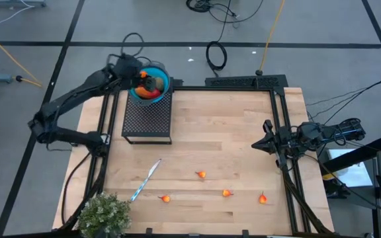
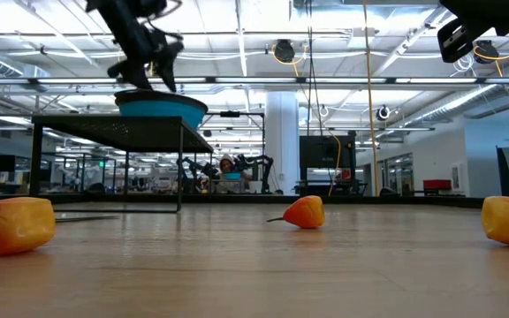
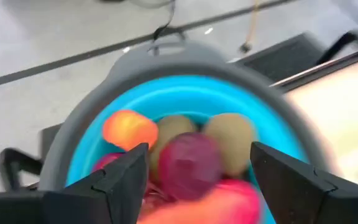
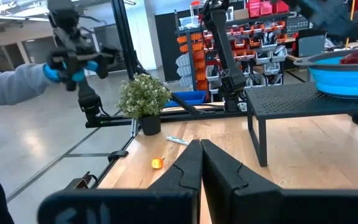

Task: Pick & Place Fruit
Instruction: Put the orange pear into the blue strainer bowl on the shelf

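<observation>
My left gripper point(image 3: 197, 155) hovers open over a blue bowl point(image 1: 159, 82) with a grey rim, which stands on a black mesh stand point(image 1: 147, 116) at the table's far left. In the bowl lie an orange piece point(image 3: 128, 129), two olive-brown ovals point(image 3: 230, 142), a dark red ball point(image 3: 188, 167) and a long red-orange piece point(image 3: 219, 206). The ball lies below the gap between the fingers. Several tiny orange fruits rest on the wood near the front edge point(image 1: 202, 174), point(image 1: 167, 198), point(image 1: 227, 193), point(image 1: 263, 198). My right gripper point(image 4: 201, 163) waits shut at the table's right edge point(image 1: 264, 142).
A slim blue-handled knife point(image 1: 145, 178) lies on the table left of the fruits. A bushy green plant point(image 1: 104, 215) stands at the near left corner. A black frame point(image 1: 280, 125) runs along the table's sides. A person's grey sleeve and blue glove point(image 4: 17, 81) show beyond the table.
</observation>
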